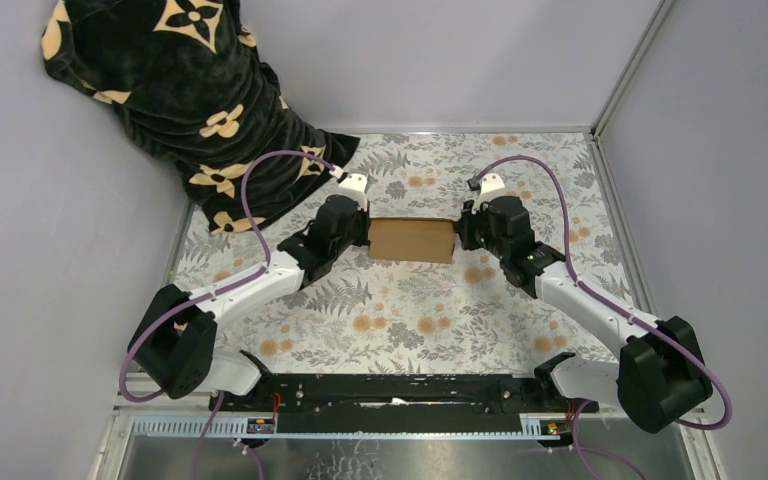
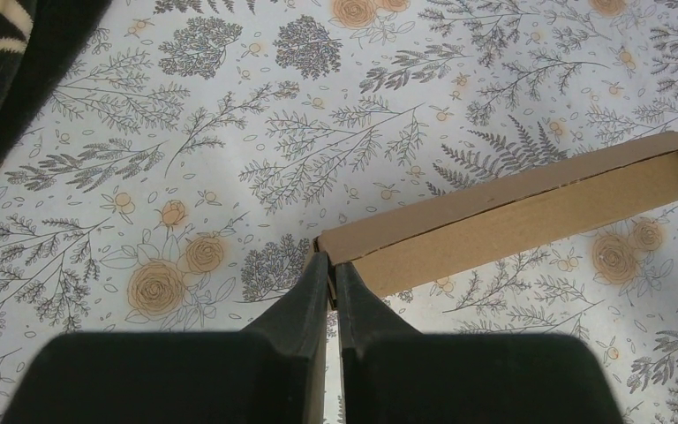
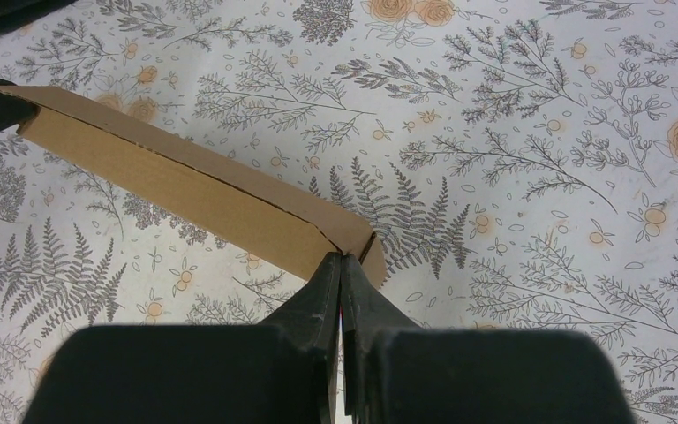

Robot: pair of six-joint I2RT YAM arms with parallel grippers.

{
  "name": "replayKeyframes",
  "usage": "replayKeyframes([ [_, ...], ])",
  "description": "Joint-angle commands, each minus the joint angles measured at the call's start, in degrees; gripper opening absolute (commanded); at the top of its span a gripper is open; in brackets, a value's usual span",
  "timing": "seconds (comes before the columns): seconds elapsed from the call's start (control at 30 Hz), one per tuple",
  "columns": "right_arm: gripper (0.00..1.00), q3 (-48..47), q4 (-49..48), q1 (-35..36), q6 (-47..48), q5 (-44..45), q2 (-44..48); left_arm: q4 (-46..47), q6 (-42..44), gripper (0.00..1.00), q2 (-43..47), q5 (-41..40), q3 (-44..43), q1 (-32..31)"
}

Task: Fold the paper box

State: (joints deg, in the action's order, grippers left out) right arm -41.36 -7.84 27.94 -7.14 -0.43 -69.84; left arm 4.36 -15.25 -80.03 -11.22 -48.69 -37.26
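Observation:
The paper box (image 1: 412, 240) is a brown cardboard piece, open and long, in the middle of the flowered table between my two grippers. My left gripper (image 1: 368, 238) is shut on its left end. In the left wrist view the fingertips (image 2: 331, 265) pinch a cardboard edge, and the paper box (image 2: 512, 212) runs away to the right. My right gripper (image 1: 460, 235) is shut on the opposite end. In the right wrist view its tips (image 3: 342, 261) meet at the corner of the paper box (image 3: 185, 185), and a small flap (image 3: 373, 256) sticks out past them.
A black blanket with tan flowers (image 1: 180, 90) is heaped at the back left, reaching the table near the left arm, and shows as a dark edge (image 2: 0, 71) in the left wrist view. Grey walls close the back and both sides. A metal rail (image 1: 615, 200) lines the right edge.

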Motion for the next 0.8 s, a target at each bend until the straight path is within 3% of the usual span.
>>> replayKeyframes([
  [0.0,0.00,2.0,3.3,2.0,-0.4,-2.7,-0.5,-1.4,-0.3,0.09,-2.0,4.5,2.3,-2.5],
  [0.33,0.04,3.0,3.7,2.1,-1.4,-3.4,0.5,-0.3,-1.0,0.09,-2.0,4.0,3.8,-3.6],
  [0.77,0.37,2.7,6.2,2.2,-3.4,-3.3,6.7,0.4,-1.2,0.09,-2.0,3.2,4.5,-4.5],
])
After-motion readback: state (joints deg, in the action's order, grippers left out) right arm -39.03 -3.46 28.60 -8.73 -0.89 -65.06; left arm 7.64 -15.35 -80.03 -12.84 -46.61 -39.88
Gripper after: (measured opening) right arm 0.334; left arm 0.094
